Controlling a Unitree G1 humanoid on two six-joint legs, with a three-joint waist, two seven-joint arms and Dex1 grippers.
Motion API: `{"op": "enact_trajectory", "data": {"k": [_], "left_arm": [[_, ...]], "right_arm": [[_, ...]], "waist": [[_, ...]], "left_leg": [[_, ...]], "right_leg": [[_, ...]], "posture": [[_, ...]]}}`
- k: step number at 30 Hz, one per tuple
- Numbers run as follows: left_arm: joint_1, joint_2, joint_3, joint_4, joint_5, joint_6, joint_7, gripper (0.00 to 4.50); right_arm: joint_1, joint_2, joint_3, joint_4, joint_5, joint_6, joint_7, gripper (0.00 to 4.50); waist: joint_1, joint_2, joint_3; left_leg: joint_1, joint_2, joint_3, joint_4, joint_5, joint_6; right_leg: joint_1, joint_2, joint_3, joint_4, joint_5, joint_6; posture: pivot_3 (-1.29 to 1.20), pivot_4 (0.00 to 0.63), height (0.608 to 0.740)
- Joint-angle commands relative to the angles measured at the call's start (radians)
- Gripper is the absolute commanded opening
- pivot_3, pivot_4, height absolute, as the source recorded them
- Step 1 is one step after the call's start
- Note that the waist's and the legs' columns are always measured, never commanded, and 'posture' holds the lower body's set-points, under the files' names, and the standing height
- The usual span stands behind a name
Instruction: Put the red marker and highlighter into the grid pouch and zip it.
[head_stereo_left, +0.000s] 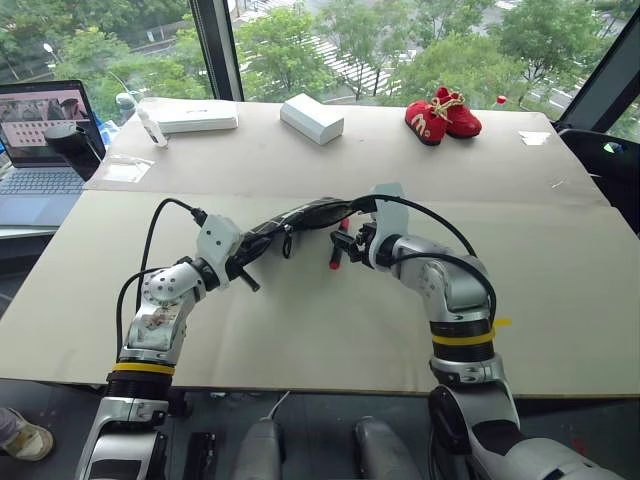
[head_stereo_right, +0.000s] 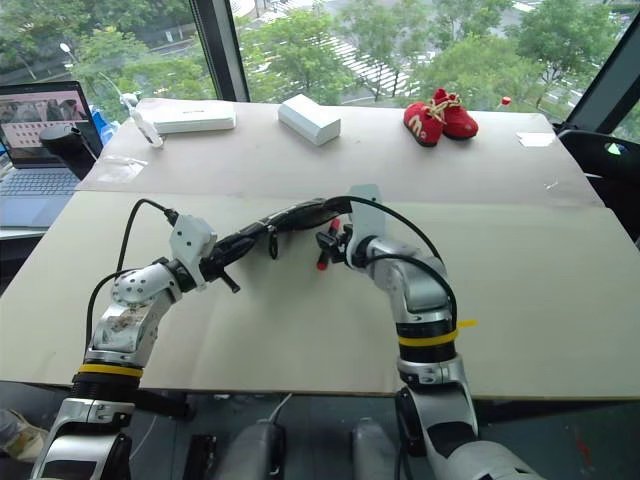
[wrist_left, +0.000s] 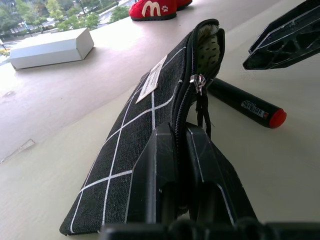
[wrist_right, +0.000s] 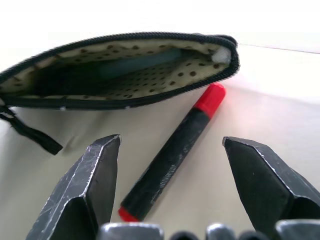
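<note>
A wide table (head_stereo_left: 560, 300) with a smooth, matte beige top stands before large windows, and green trees show behind the glass. On its far part lie a flat white box (head_stereo_left: 197, 120), a thicker white rectangular box (head_stereo_left: 311, 118) and a pair of small red shoes (head_stereo_left: 442, 115) of soft fabric. An open laptop (head_stereo_left: 40, 150) sits at the far left, off the table.

Near the middle of the table the grid pouch (wrist_left: 145, 130) is held on its edge, a long flat shape of woven black fabric with thin white grid lines and a small white label. Its zipper is open along the top, with a black pull cord that hangs down. The lining inside is cream with dark dots, and in the right wrist view a pale green translucent stick, the highlighter (wrist_right: 145, 60), lies inside the pouch.

The left gripper (wrist_left: 182, 150) has its two black fingers pressed together on the near left end of the pouch, at the zipper edge.

The red marker (wrist_right: 172, 157) lies flat on the table just beside the pouch, at its right end: a slim round dark barrel with a bright red cap. The right gripper (wrist_right: 170, 165) hangs low over it with the fingers spread wide, one on each side of the barrel, and does not hold it
</note>
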Motion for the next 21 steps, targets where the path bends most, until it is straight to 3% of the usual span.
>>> {"op": "enact_trajectory", "data": {"k": [1, 9, 15, 18, 21], "left_arm": [[0.000, -0.008, 0.006, -0.032, -0.002, -0.020, 0.015, 0.00], [0.005, -0.022, 0.004, -0.044, -0.002, -0.017, 0.030, 0.00], [0.011, -0.032, 0.002, -0.070, -0.003, -0.010, 0.047, 0.00], [0.014, -0.034, 0.004, -0.086, -0.007, -0.006, 0.052, 0.00], [0.016, -0.034, 0.006, -0.098, -0.010, -0.002, 0.056, 0.00]], "right_arm": [[-0.009, 0.015, 0.063, 0.038, -0.025, -0.071, -0.015, 3.67], [-0.047, 0.075, 0.135, 0.175, -0.061, -0.168, -0.038, 3.67], [0.002, -0.011, 0.286, 0.256, -0.177, -0.294, -0.003, 3.67], [0.037, -0.056, 0.313, 0.269, -0.208, -0.345, 0.001, 3.01], [0.047, -0.079, 0.283, 0.277, -0.200, -0.364, -0.005, 2.00]], "waist": [[-0.003, 0.000, 0.000], [-0.004, 0.000, 0.000], [-0.006, 0.000, 0.000], [-0.001, 0.000, -0.001], [0.004, -0.001, -0.001]], "left_leg": [[0.000, 0.000, 0.000, 0.000, 0.000, 0.000], [-0.004, 0.000, 0.001, 0.000, 0.000, 0.000], [-0.005, 0.001, 0.001, 0.000, 0.000, -0.001], [-0.005, 0.001, 0.001, 0.000, 0.000, -0.001], [-0.005, 0.000, 0.001, 0.000, 0.001, -0.001]], "right_leg": [[0.000, 0.000, 0.000, 0.000, 0.000, 0.000], [-0.007, 0.000, 0.000, 0.002, 0.000, 0.000], [-0.009, 0.000, 0.000, 0.003, 0.001, -0.001], [-0.009, 0.000, 0.000, 0.003, 0.001, -0.001], [-0.008, 0.000, 0.000, 0.002, 0.001, -0.001]], "posture": [[0.00, 0.150, 0.729], [0.00, 0.150, 0.729], [0.00, 0.150, 0.729], [0.00, 0.150, 0.729], [0.00, 0.150, 0.729]]}}
